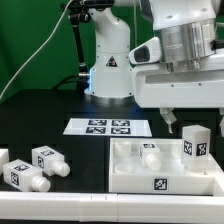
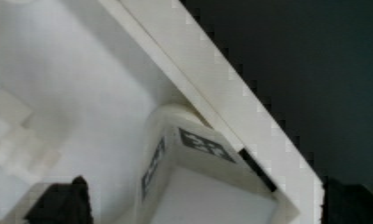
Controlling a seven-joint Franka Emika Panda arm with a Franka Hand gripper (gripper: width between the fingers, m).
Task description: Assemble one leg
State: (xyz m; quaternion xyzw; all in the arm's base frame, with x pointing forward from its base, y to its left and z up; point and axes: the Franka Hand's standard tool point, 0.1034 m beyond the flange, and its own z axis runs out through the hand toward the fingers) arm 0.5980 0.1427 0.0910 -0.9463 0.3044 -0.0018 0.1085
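One leg (image 1: pixel 195 143), a small white block with a black-and-white tag, stands upright in the near right corner of the white tray (image 1: pixel 130 176) at the exterior view's right. My gripper (image 1: pixel 183 118) hangs just above it. In the wrist view the leg (image 2: pixel 209 165) lies between my dark fingertips (image 2: pixel 58 203), which stand wide apart with a gap to the leg on each side. The gripper (image 2: pixel 201 208) is open. A second leg (image 1: pixel 150 155) lies on its side inside the tray. The tray's rim (image 2: pixel 179 60) runs across the wrist view.
Two more legs (image 1: pixel 47 160) (image 1: pixel 24 178) lie on the black table at the exterior view's left. The marker board (image 1: pixel 105 126) lies behind the tray. The arm's white base (image 1: pixel 108 60) stands at the back in front of a green backdrop.
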